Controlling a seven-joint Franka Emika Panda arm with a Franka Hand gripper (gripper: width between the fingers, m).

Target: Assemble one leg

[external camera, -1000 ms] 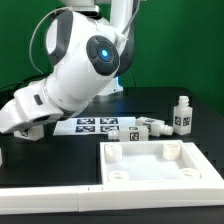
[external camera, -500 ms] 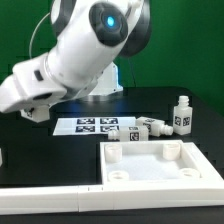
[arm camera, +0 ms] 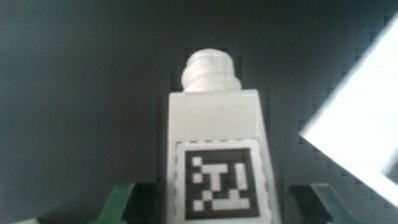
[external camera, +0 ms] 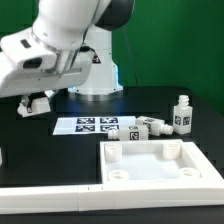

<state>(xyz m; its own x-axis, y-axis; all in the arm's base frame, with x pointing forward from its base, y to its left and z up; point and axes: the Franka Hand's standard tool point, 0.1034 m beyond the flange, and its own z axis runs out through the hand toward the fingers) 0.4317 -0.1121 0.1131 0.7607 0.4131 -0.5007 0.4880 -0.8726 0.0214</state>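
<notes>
In the wrist view a white leg with a black-and-white tag stands between the green fingers of my gripper, its narrower stub pointing away from the camera. In the exterior view my gripper hangs above the table at the exterior view's left, shut on that leg. Three more legs are on the table: one upright at the right, two lying by the marker board.
The marker board lies flat mid-table. The large white tray-like panel sits at the front right. A long white bar runs along the front edge. The arm's base stands behind.
The arm has swung upward, lifting the gripper off the table with the leg in it.
</notes>
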